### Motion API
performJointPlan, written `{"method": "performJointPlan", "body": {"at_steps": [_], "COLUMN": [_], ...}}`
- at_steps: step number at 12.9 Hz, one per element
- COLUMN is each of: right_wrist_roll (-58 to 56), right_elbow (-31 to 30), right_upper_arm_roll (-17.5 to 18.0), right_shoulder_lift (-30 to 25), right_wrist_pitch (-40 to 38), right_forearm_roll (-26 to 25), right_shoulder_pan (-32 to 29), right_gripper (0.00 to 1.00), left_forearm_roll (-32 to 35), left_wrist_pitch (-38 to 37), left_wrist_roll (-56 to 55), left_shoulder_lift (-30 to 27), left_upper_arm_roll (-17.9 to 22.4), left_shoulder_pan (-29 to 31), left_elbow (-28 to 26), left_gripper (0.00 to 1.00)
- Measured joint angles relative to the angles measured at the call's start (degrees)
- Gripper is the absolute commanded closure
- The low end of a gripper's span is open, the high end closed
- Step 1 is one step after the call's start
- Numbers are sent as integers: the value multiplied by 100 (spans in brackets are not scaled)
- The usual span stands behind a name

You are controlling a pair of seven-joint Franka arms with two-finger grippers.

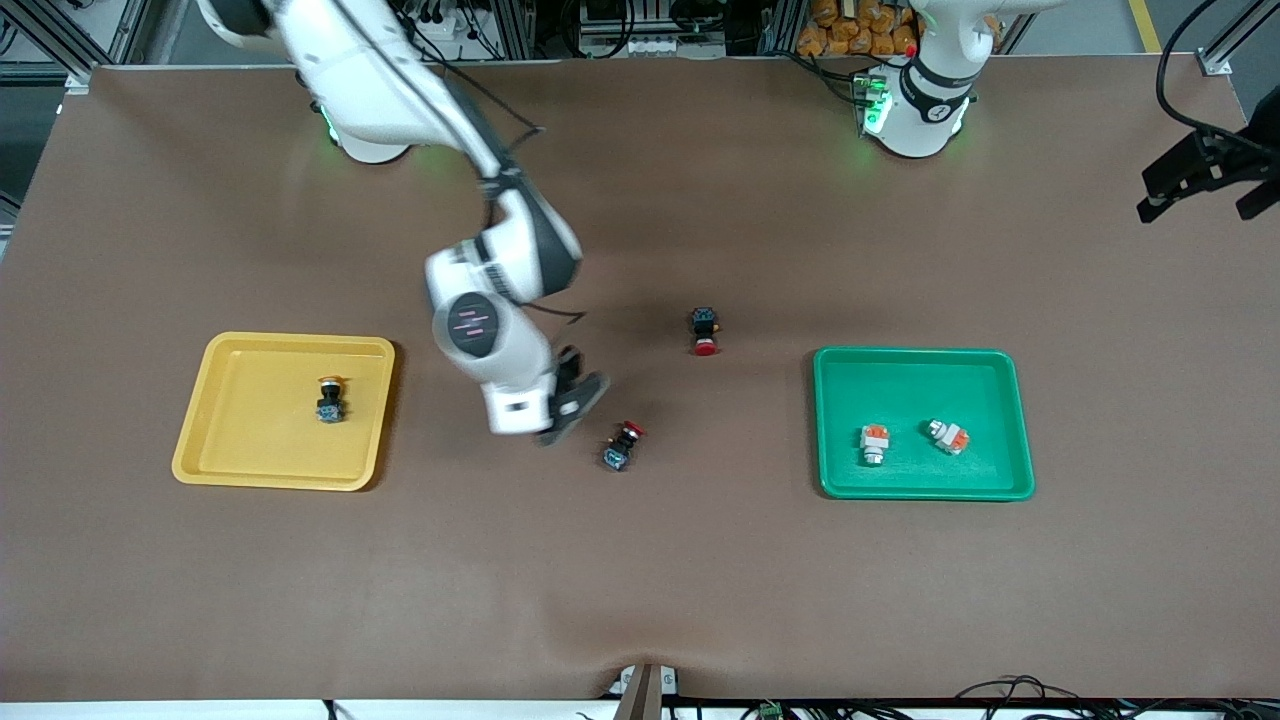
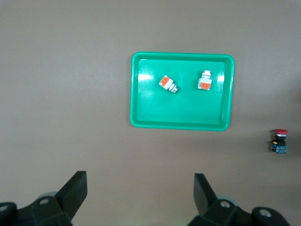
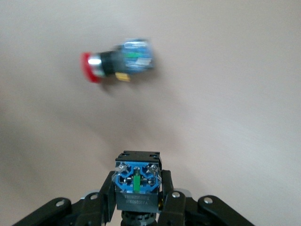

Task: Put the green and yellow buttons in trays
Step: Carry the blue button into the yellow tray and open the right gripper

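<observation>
My right gripper [image 1: 572, 402] [image 3: 137, 184] is shut on a black-bodied button with a blue end [image 3: 136, 175]; its cap is hidden. It is over the bare table between the yellow tray [image 1: 215, 415] and a red-capped switch [image 1: 622, 446]. One yellow-capped button [image 1: 330, 398] lies in the yellow tray. Two whitish-silver buttons with orange blocks [image 1: 874, 442] [image 1: 948, 436] lie in the green tray [image 1: 925, 372], also seen in the left wrist view [image 2: 141, 101]. My left gripper [image 2: 140, 188] [image 1: 1197, 208] waits open and empty, high over the table toward the left arm's end.
A second red-capped switch [image 1: 705, 330] lies near the table's middle, farther from the front camera than the first one. The first red switch shows in the right wrist view [image 3: 115, 61]. Brown cloth covers the table.
</observation>
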Motion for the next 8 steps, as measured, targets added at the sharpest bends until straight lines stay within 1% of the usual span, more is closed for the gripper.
{"method": "performJointPlan", "body": {"at_steps": [3, 5, 8], "right_wrist_roll": [-76, -262, -729], "right_elbow": [-126, -222, -367], "right_upper_arm_roll": [-28, -31, -28], "right_shoulder_lift": [-602, -677, -585], "right_wrist_pitch": [-629, -813, -1055], "right_forearm_roll": [-11, -17, -21], "right_shoulder_pan": [-1200, -1904, -2940], "right_gripper": [100, 100, 100], "left_forearm_roll": [0, 0, 0], "left_wrist_pitch": [-7, -36, -73], "left_wrist_roll": [126, 167, 172], "left_shoulder_lift": [176, 203, 209], "left_upper_arm_roll": [-8, -10, -15], "left_shoulder_pan": [-4, -5, -9], "left_elbow": [148, 186, 186], "left_gripper": [0, 0, 0]}}
